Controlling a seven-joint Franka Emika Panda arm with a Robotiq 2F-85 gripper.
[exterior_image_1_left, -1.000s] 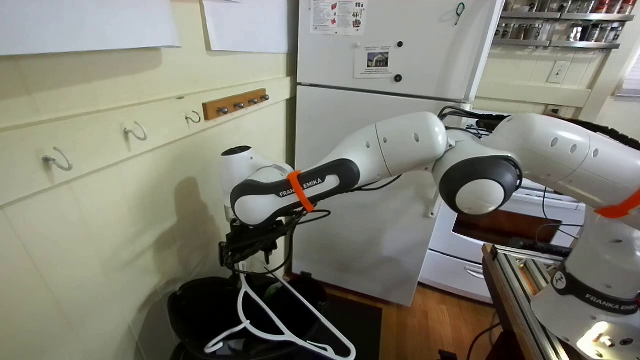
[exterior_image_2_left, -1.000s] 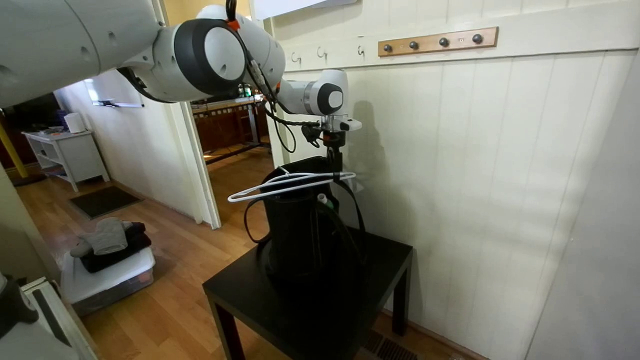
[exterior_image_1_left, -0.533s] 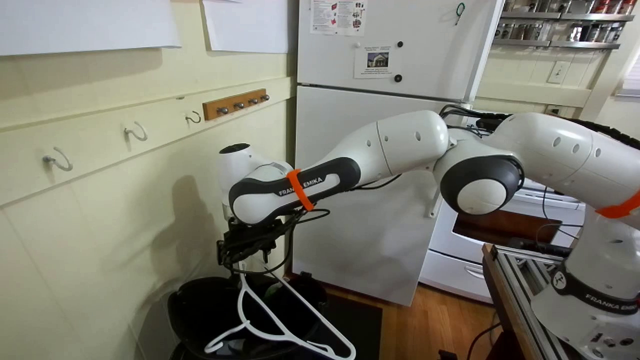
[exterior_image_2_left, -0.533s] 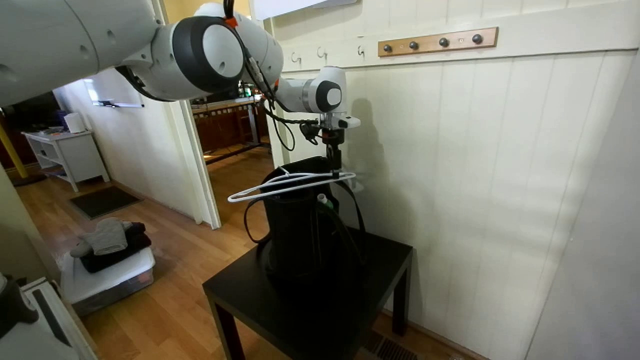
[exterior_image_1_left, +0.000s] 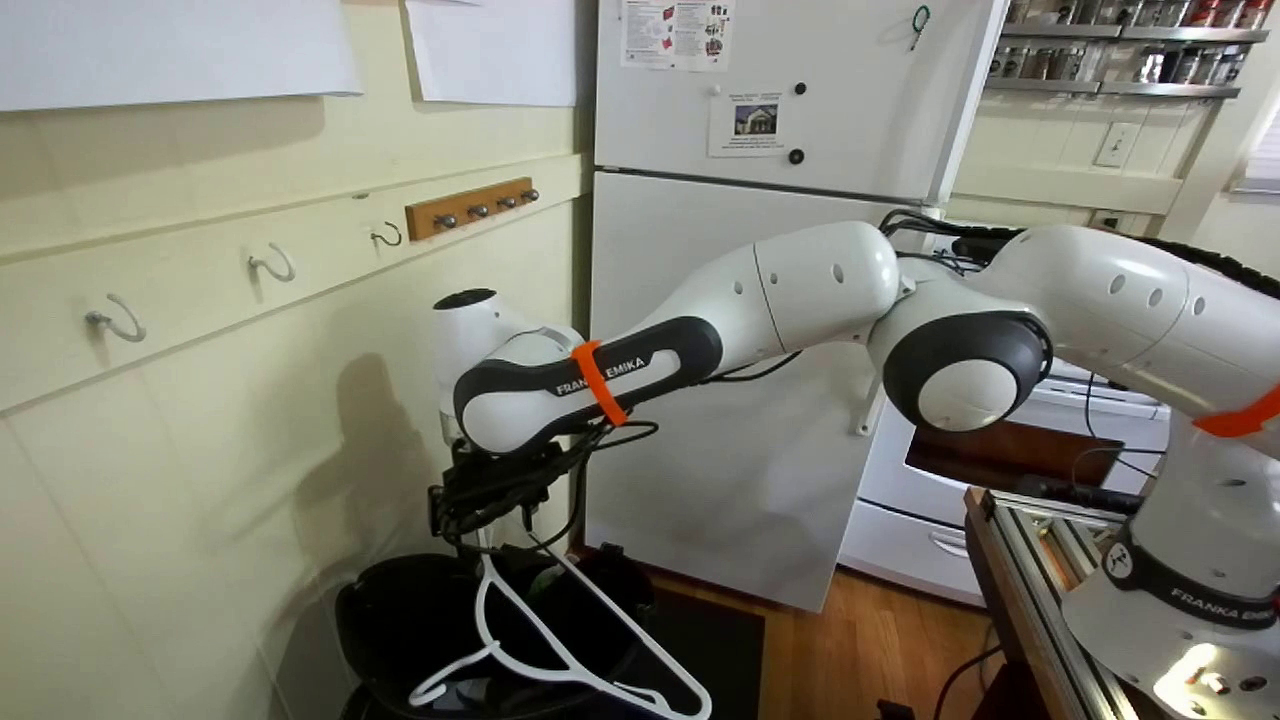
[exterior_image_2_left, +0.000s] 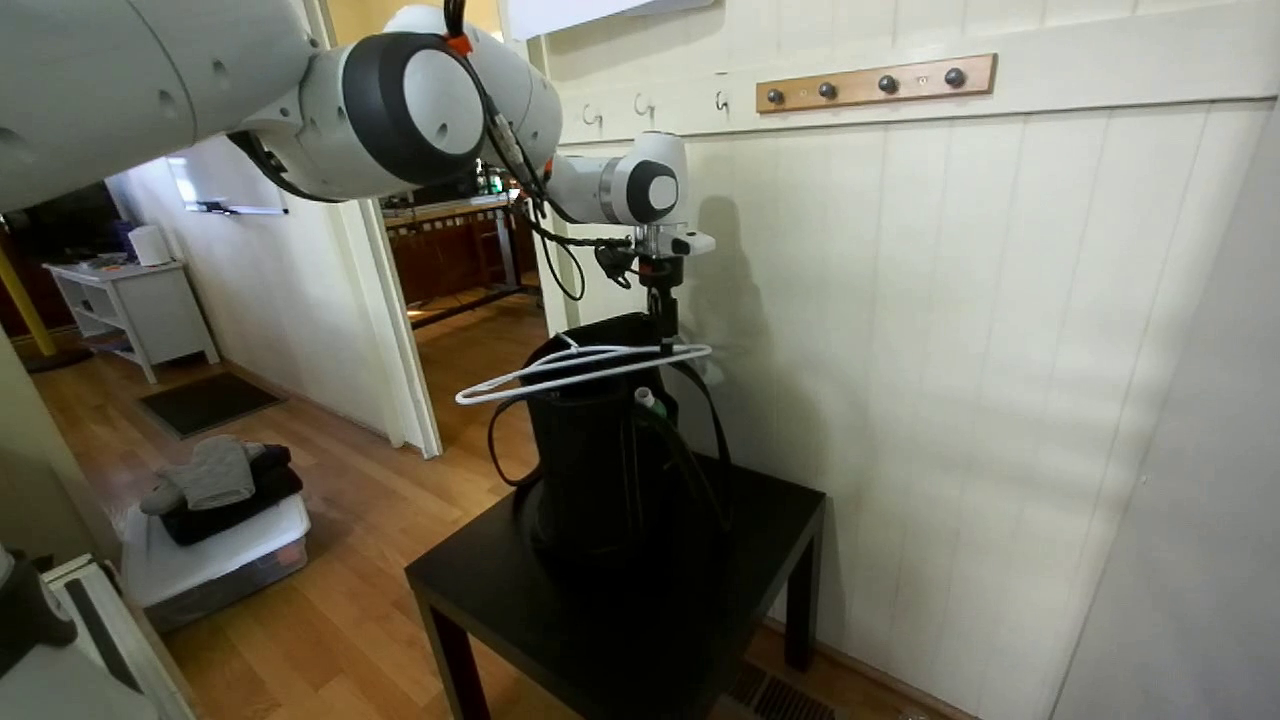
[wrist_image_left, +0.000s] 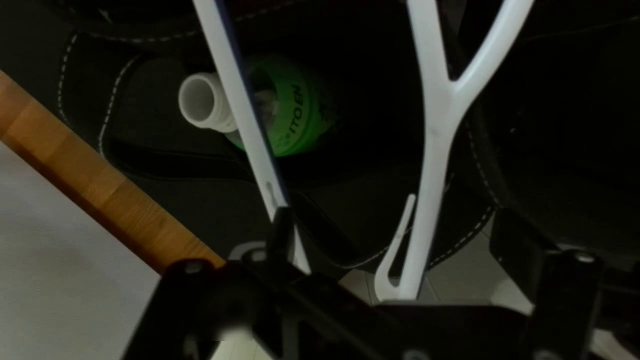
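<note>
A white clothes hanger (exterior_image_1_left: 572, 673) lies across the open top of a black bag (exterior_image_2_left: 590, 480). My gripper (exterior_image_2_left: 667, 340) points down at the hanger's end near the wall. In the wrist view, the gripper (wrist_image_left: 400, 245) is open wide, and one arm of the hanger (wrist_image_left: 435, 135) with its small notch runs between the fingers without visible contact. The hanger's other bar passes behind the left finger (wrist_image_left: 282, 235); whether they touch I cannot tell. Below, a bottle with a green label (wrist_image_left: 300, 110) stands in the bag. Its white neck shows beside the bar.
The bag stands on a black table (exterior_image_2_left: 470, 565) close to the pale wall. Above are wall hooks (exterior_image_1_left: 272, 263) and a wooden peg rack (exterior_image_2_left: 875, 84). A white fridge (exterior_image_1_left: 730, 400) stands beyond the arm. Cables (exterior_image_1_left: 620, 440) loop beside the wrist.
The gripper and wrist have shifted slightly left in both exterior views, with a small rise early on. The hanger and bag have stayed in place.
</note>
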